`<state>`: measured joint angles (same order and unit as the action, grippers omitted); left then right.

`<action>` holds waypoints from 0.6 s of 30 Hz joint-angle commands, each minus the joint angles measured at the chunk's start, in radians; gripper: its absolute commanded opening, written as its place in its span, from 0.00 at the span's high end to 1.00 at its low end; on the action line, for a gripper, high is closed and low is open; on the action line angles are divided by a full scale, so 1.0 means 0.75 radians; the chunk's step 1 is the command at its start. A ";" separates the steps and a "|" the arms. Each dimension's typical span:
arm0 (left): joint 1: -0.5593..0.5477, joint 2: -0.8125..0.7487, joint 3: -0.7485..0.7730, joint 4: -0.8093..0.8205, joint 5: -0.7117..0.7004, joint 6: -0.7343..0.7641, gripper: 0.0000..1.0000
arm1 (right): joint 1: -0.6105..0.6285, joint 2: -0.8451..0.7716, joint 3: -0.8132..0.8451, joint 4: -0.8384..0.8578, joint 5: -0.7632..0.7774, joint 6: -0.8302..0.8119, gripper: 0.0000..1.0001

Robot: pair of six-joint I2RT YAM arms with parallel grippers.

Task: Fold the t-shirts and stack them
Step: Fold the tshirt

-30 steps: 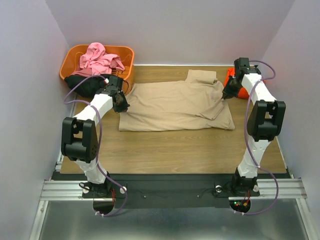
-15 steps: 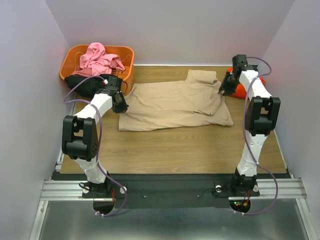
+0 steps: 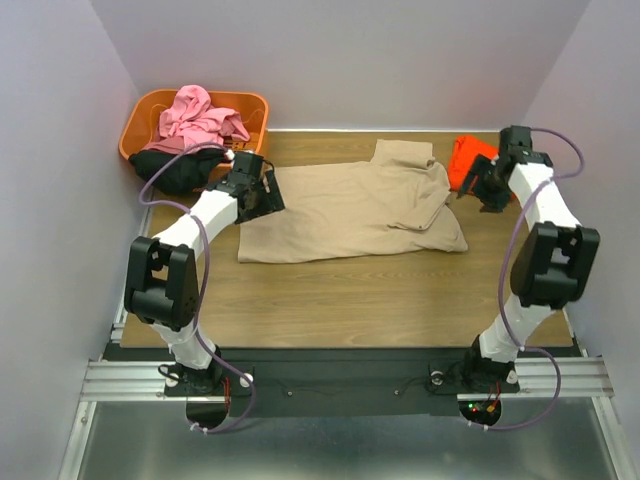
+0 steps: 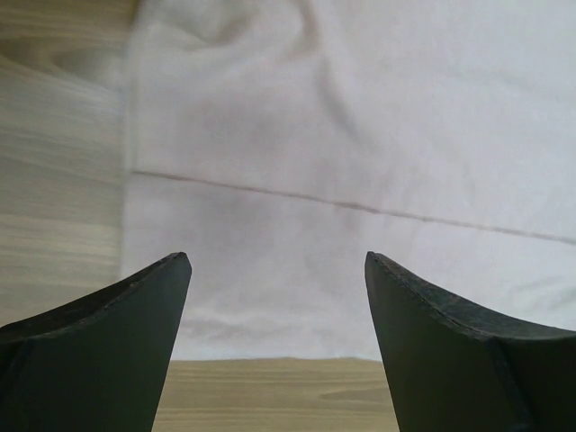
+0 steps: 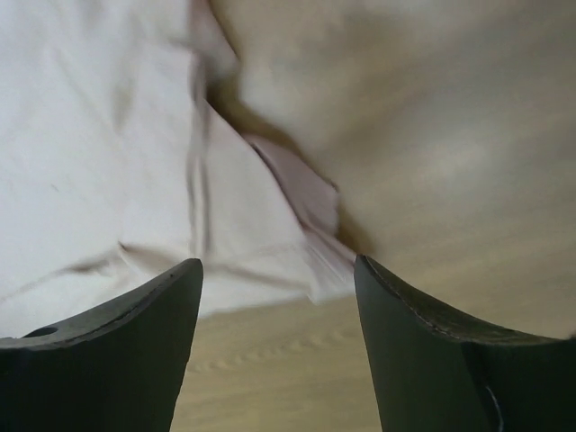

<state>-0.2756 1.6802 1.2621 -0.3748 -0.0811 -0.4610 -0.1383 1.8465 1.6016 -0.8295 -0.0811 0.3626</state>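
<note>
A tan t-shirt (image 3: 350, 210) lies spread and partly folded in the middle of the table, its right sleeve turned over onto the body. My left gripper (image 3: 268, 192) hovers at its left edge, open, with only cloth (image 4: 360, 135) and wood below the fingers (image 4: 135, 315). My right gripper (image 3: 474, 190) stands open just off the shirt's right edge, and the cloth corner (image 5: 297, 234) lies beyond its empty fingers. An orange-red t-shirt (image 3: 465, 158) lies folded at the back right. A pink t-shirt (image 3: 200, 115) and a black one (image 3: 170, 170) sit at the basket.
The orange plastic basket (image 3: 252, 108) stands in the back left corner, the black shirt spilling over its front. White walls close in on three sides. Bare wood (image 3: 350, 300) runs between the tan shirt and the arm bases.
Both grippers have opened and let go of the tan shirt. The right arm has drawn back to the right off the sleeve. The left gripper has shifted right over the shirt's edge.
</note>
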 commanded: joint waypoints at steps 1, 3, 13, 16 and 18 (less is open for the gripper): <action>-0.048 -0.054 -0.128 0.066 0.094 -0.040 0.09 | -0.053 -0.232 -0.251 0.106 -0.045 0.003 0.27; -0.056 -0.058 -0.230 0.107 0.155 -0.060 0.09 | -0.075 -0.324 -0.382 0.126 -0.051 -0.001 0.29; -0.056 -0.035 -0.368 0.191 0.186 -0.081 0.09 | -0.120 -0.368 -0.575 0.192 -0.158 -0.036 0.40; -0.054 -0.031 -0.402 0.187 0.159 -0.095 0.09 | -0.120 -0.341 -0.587 0.204 -0.150 -0.050 0.41; -0.054 -0.033 -0.421 0.189 0.149 -0.101 0.09 | -0.120 -0.335 -0.595 0.216 -0.164 -0.054 0.42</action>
<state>-0.3187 1.6642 0.9813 -0.2459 0.0490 -0.5213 -0.2226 1.5806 1.1625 -0.7288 -0.1795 0.3450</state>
